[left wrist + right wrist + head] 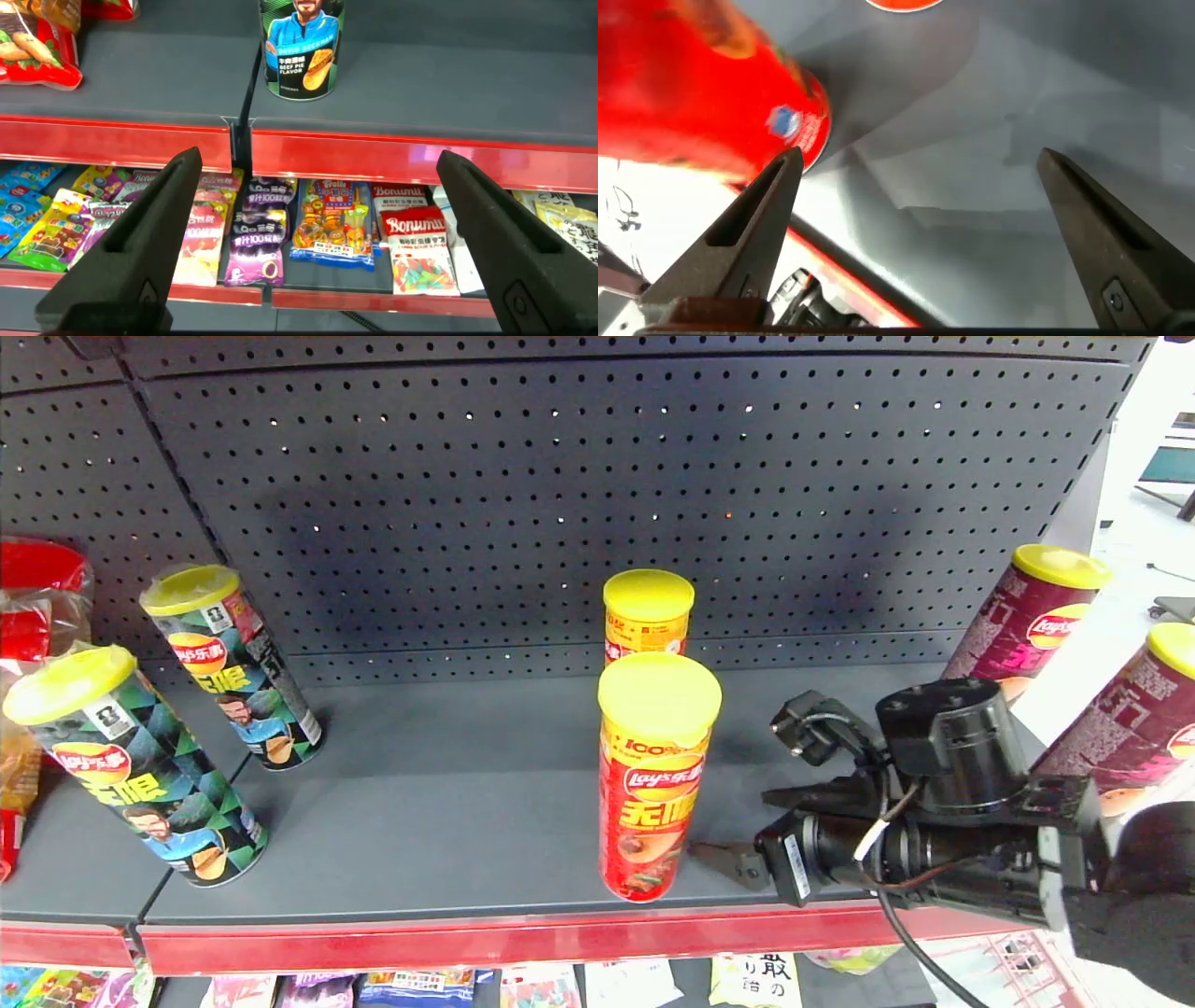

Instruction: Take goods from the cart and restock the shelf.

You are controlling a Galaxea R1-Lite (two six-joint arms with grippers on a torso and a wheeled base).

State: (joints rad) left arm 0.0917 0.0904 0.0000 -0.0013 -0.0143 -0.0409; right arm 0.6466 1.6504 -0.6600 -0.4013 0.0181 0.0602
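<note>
— What's closest in?
— The right tool [733,823], spread wide with nothing in it, low at the front of the shelf [448,821]. The left tool [320,157] is spread and bare too, facing the red edge strip [392,154], with candy bags [327,224] on the level below.
— And the goods?
— A red can [653,784] stands upright near the shelf's front, just beside one right finger. Straight behind it is another red can [646,616]. Green cans [131,775] stand left, purple cans [1036,616] right.
</note>
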